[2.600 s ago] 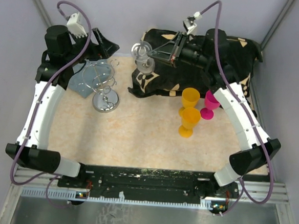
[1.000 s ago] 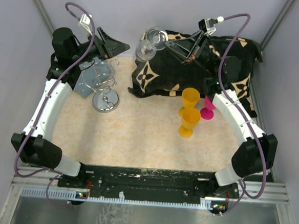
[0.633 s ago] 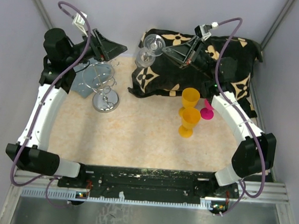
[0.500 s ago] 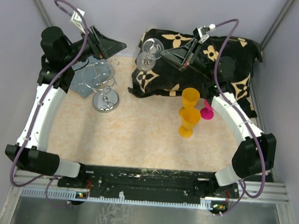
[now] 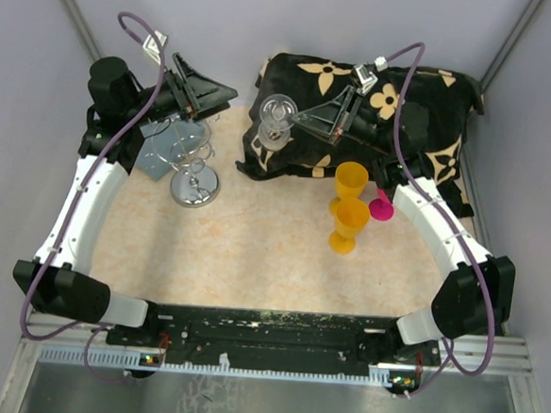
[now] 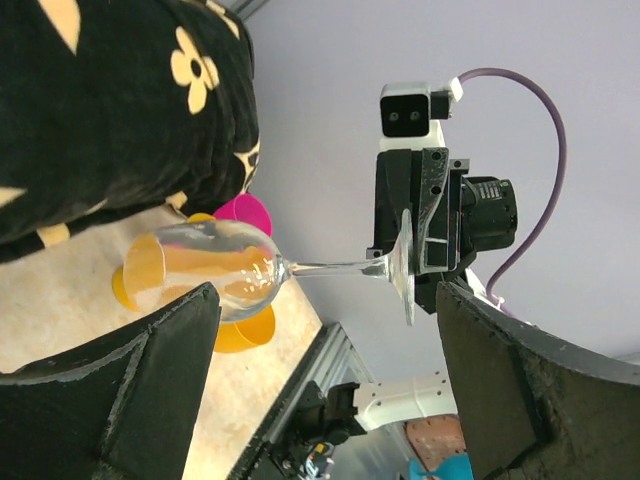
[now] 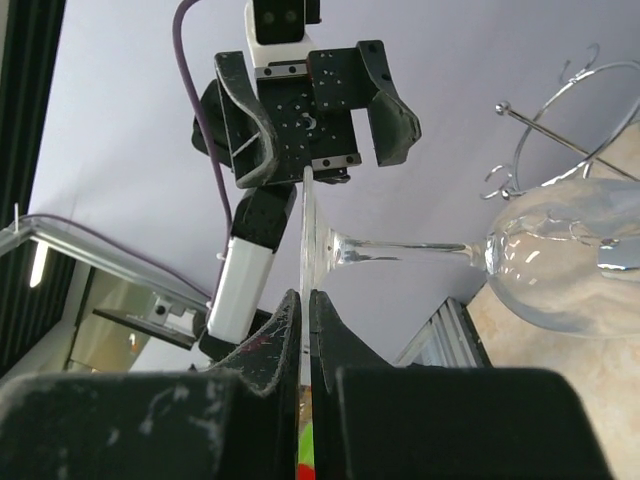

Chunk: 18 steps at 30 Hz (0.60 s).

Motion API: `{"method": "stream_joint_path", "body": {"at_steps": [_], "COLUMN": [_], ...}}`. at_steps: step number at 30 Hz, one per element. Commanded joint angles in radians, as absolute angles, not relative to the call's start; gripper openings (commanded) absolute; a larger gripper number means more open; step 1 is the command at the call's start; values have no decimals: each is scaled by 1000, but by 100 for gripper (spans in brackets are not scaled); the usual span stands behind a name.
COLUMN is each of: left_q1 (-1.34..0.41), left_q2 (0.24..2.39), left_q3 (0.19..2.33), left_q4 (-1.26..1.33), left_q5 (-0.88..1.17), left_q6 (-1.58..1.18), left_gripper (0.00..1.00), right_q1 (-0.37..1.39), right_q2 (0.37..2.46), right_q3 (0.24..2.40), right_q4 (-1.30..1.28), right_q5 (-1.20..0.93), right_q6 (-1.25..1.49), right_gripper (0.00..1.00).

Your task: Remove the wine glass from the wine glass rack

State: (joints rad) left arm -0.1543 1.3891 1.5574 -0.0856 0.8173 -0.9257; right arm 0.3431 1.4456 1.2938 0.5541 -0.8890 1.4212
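The clear wine glass point(image 5: 273, 121) hangs upside down in the air over the front left part of the black cushion, away from the rack. My right gripper point(image 5: 297, 120) is shut on the rim of its foot point(image 7: 306, 240); the bowl point(image 7: 565, 262) points away from it. The chrome wine glass rack point(image 5: 190, 155) stands on its round base at the left, with no glass on it. My left gripper point(image 5: 224, 92) is open and empty above the rack's far side, facing the glass point(image 6: 215, 272), with its fingers point(image 6: 120, 400) spread wide.
A black cushion with tan flowers point(image 5: 425, 94) fills the back right. Two yellow goblets point(image 5: 351, 182) point(image 5: 350, 223) and a pink one point(image 5: 382, 207) stand in front of it. A grey-blue cloth point(image 5: 152, 157) lies beside the rack. Grey walls close in the back and sides.
The right gripper carried the glass away from the rack, up toward the back wall, then down and forward over the cushion. The left gripper stays open near the rack, shifting slightly.
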Motion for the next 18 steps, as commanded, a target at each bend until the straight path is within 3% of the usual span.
{"method": "stream_joint_path", "body": {"at_steps": [1,18], "left_q1": [-180,-274], "left_q2": [1385,1395], "left_q3": [1523,1454], "left_q4": [-71,-69], "left_q5": [863,920], "left_q6": [-974,-995], "left_gripper": [92,82], "right_q1": [361,392], "right_q2": [1393,1413], "right_q3": [1330,1342], "right_q4": [510,449], "right_q5": [-893,-891], "right_q6": [1319,1269], "right_gripper": [0,0]}}
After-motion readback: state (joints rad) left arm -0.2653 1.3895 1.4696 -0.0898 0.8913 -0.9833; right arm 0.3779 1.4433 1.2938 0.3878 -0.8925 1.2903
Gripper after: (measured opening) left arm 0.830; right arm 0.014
